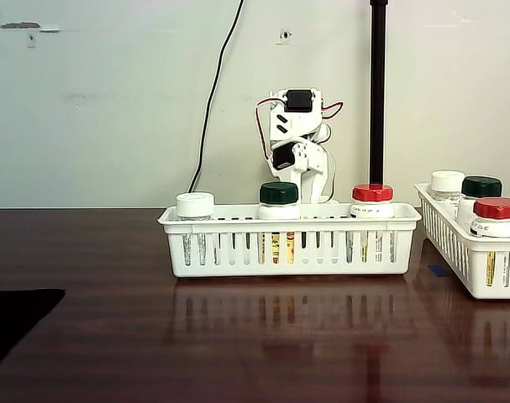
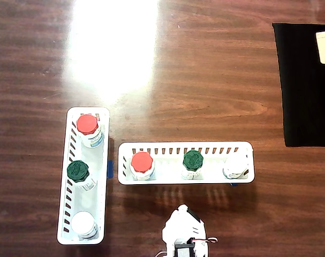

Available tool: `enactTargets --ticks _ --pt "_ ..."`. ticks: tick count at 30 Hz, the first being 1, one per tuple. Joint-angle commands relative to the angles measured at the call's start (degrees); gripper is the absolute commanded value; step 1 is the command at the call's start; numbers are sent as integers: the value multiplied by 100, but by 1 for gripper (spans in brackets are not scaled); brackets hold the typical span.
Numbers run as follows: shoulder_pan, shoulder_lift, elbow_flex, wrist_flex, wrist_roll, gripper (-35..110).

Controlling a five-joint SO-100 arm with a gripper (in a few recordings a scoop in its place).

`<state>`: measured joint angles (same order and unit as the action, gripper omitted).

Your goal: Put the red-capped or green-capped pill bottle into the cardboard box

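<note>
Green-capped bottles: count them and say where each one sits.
2. One green-capped bottle stands mid-way along the horizontal basket in the overhead view; the other green-capped bottle stands mid-way along the upright basket. None appears hidden.

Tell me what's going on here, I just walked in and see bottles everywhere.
Nothing is being handled yet. The white robot arm sits folded behind a white basket holding three bottles, including the green-capped pill bottle in the middle. A second basket holds three more. The bottles all stand upright in place.
</note>
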<state>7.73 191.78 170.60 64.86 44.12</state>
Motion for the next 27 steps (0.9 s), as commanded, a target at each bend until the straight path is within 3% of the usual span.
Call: enactTargets --ticks 1,27 --pt "272 510 -97 -1485 6451 1" --pt "466 510 -97 -1986 6302 1"
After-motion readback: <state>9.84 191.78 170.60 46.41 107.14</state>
